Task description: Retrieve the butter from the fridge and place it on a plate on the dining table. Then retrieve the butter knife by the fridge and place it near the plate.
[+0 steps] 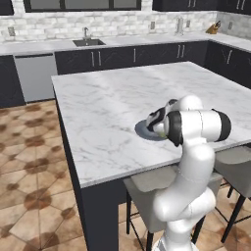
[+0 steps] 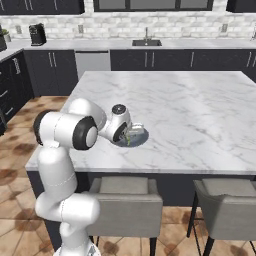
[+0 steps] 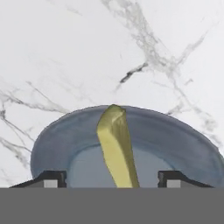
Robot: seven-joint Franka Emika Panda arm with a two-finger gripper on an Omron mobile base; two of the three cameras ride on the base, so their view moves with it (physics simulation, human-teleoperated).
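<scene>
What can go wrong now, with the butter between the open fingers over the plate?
1. The butter stands tilted between the parted fingertips of the gripper; it may topple and roll off the plate.
2. Lifting away carelessly, a fingertip might catch the butter and drag it out.
3. The plate sits near the dining table edge, so a nudge might push it toward the stools.

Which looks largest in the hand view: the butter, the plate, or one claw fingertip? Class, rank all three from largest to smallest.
1. The plate, which spans most of the view's width.
2. The butter, a long yellow stick lying over the plate.
3. A claw fingertip, just a small dark tip at the bottom, though part of it is cut off.
</scene>
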